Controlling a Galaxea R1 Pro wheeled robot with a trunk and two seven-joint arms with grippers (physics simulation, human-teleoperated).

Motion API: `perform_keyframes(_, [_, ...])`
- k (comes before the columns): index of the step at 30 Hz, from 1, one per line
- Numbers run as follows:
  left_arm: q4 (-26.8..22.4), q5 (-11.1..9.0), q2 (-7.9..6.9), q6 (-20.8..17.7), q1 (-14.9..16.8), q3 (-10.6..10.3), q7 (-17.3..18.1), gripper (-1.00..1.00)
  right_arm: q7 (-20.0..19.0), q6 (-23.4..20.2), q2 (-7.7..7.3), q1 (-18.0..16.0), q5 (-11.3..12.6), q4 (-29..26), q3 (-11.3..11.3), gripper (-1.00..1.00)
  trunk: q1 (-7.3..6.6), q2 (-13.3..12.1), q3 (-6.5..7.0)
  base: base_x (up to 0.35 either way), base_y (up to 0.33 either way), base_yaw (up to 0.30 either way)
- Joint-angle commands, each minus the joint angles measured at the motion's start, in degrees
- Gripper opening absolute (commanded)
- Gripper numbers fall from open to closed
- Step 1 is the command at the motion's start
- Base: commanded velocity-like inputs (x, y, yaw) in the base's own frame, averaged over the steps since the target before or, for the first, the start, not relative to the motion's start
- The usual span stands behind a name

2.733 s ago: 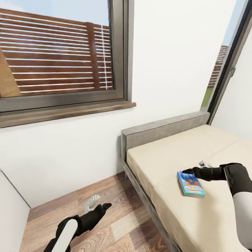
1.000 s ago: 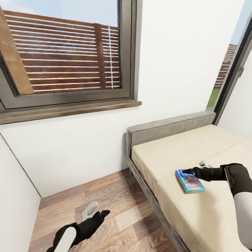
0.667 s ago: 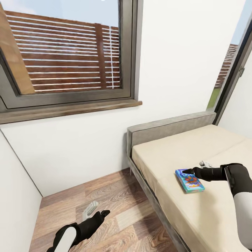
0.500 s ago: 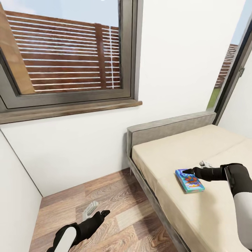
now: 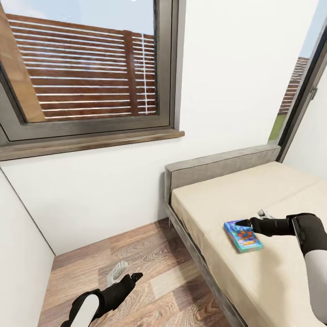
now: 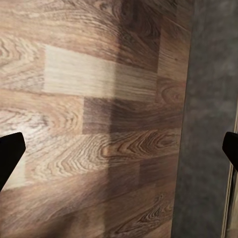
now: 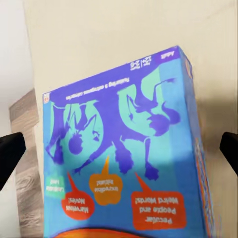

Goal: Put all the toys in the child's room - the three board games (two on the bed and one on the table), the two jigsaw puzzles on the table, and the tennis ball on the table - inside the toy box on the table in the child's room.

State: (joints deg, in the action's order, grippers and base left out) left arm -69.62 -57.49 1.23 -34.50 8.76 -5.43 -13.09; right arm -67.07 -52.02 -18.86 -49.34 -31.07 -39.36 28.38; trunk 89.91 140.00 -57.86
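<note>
Bedside work, with one toy in reach. Reaching out with the right gripper point(image 5: 255, 218) over the bed point(image 5: 213, 200), hovering just above the teal-blue board game point(image 5: 243, 236) at its end nearer the grey headboard point(image 5: 218, 165). Holding the claw wide: in the right wrist view, seeing both fingertips out at the edges with the printed lid spread between them, gripping nothing. Judging this wide spread to be deliberate, leaving room to straddle the box before closing.

Hanging the left gripper point(image 5: 127, 272) low over the wood floor point(image 5: 150, 254) beside the bed, likewise spread wide and carrying nothing; probably parking it there to keep it out of the way of the reach.

Finding the game lying flat on the mattress, printed face up, well in from the headboard and near the bed's floor-side edge. Reading its long axis as running roughly along that edge, one short end pointing toward the headboard and the other away from it. Approaching from the right, so reaching across the box rather than down its length.

Judging the pick as not yet made: needing to settle lower and close across the narrow width, since the flat lid is offering little to pinch. Risking a push along the soft mattress instead of a lift.
</note>
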Motion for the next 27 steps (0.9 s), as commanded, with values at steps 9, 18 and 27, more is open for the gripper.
perform_keyframes(9, [-0.1,-0.6,0.0,-0.1,0.0,0.0,-0.5,1.0,-7.9,-0.6,-1.32,0.2,-1.2,1.0,-0.3,1.0,0.0,0.0,-0.07,0.0,0.0,0.0])
perform_keyframes(18, [-0.1,-0.6,0.0,-0.1,0.0,0.0,-0.5,1.0,-10.4,-0.5,-1.99,0.4,-1.2,1.0,-0.7,1.0,0.0,0.0,-0.07,0.0,0.0,0.0])
perform_keyframes(27, [-0.1,-0.6,0.0,-0.1,0.0,0.0,-0.5,1.0,-11.0,-0.5,-2.1,0.6,-1.3,1.1,-0.9,1.0,0.0,0.0,-0.07,0.0,0.0,0.0])
